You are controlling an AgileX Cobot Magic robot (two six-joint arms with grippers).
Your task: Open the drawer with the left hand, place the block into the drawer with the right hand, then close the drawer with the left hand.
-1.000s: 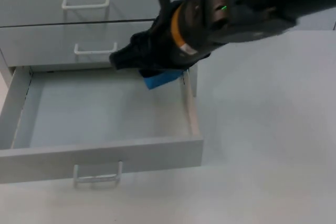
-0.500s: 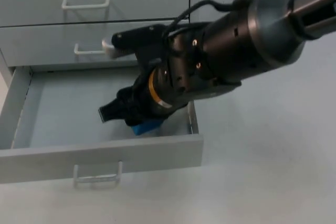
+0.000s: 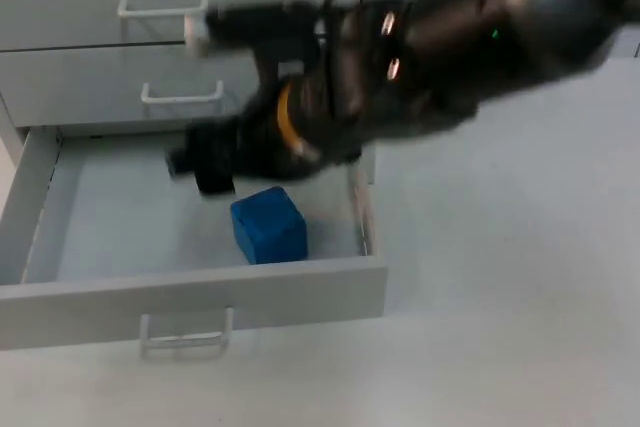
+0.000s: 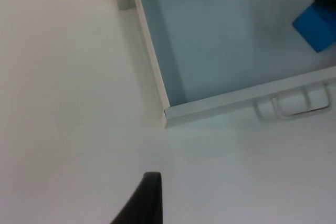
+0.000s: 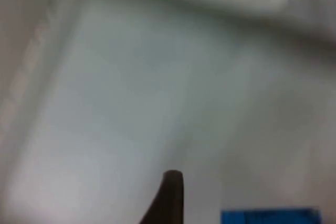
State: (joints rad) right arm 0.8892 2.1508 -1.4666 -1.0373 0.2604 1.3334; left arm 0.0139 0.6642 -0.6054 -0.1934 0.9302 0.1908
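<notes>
Where drawer gapes: block (unlabelled).

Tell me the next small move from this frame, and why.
Probably lift the right hand up and out of the open drawer. The blue block already sits free on the drawer floor beside that hand, so placing looks done. The left hand waits over the table near the drawer's front corner and needs the drawer clear before pushing it shut.
</notes>
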